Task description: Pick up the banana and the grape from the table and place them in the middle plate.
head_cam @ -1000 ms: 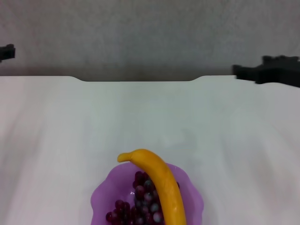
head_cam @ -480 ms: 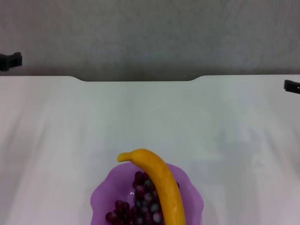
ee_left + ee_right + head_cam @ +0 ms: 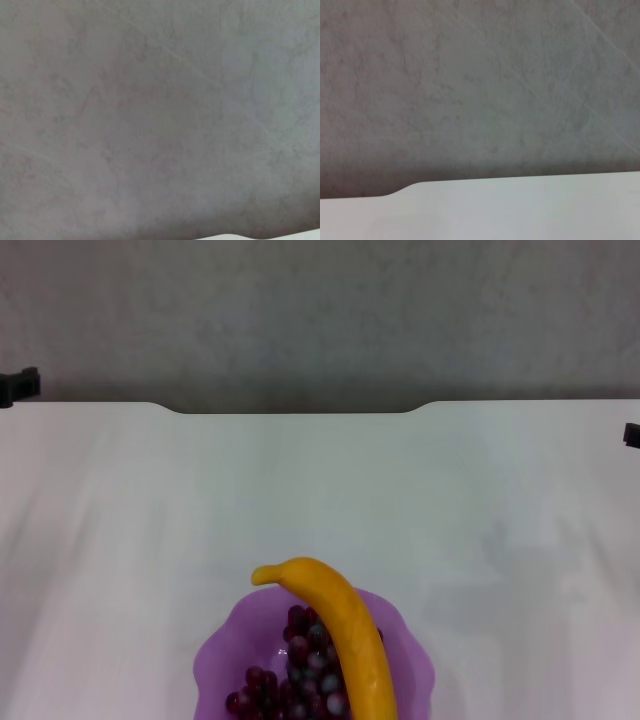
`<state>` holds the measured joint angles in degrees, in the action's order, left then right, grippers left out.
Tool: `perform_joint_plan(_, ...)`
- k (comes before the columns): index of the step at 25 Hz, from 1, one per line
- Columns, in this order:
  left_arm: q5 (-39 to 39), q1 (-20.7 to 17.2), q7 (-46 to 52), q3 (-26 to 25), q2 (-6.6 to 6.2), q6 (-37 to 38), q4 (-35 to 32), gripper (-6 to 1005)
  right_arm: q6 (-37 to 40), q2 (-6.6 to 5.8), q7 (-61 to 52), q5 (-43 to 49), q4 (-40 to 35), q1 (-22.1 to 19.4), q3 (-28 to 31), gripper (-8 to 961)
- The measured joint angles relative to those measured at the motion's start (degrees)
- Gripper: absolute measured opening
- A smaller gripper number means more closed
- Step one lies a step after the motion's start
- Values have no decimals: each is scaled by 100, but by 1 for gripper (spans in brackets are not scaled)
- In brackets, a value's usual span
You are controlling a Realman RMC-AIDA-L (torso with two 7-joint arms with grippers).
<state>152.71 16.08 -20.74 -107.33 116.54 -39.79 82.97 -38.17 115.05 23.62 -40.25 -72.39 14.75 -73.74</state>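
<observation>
The banana (image 3: 340, 630) lies across the light purple middle plate (image 3: 215, 660) at the near edge of the white table (image 3: 320, 490), its stem end sticking out over the far rim. The grape bunch (image 3: 295, 675) lies in the plate beside and partly under the banana. My left gripper (image 3: 18, 386) shows only as a dark tip at the far left edge. My right gripper (image 3: 631, 434) shows only as a dark tip at the far right edge. Both are far from the plate. The wrist views show only grey floor and a strip of table edge (image 3: 520, 210).
The table's far edge has a shallow notch (image 3: 305, 408). Grey floor (image 3: 320, 310) lies beyond it.
My right arm has drawn back to the right, from well inside the view to only a tip at the edge. My left gripper tip has shifted only slightly.
</observation>
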Motion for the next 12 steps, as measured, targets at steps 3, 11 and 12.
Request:
perform_joint_plan(3,-5,-6,4,36,0,20,-1,863,0,0,2,0,14,1,8,897)
perform_joint_plan(11,-5,-9,-6,37,0,26,-1,863,-41,-6,2,0,12,8,14,897)
perform_joint_plan(12,-5,-9,-7,37,0,19,-1,863,-43,-6,2,0,13,6,14,897)
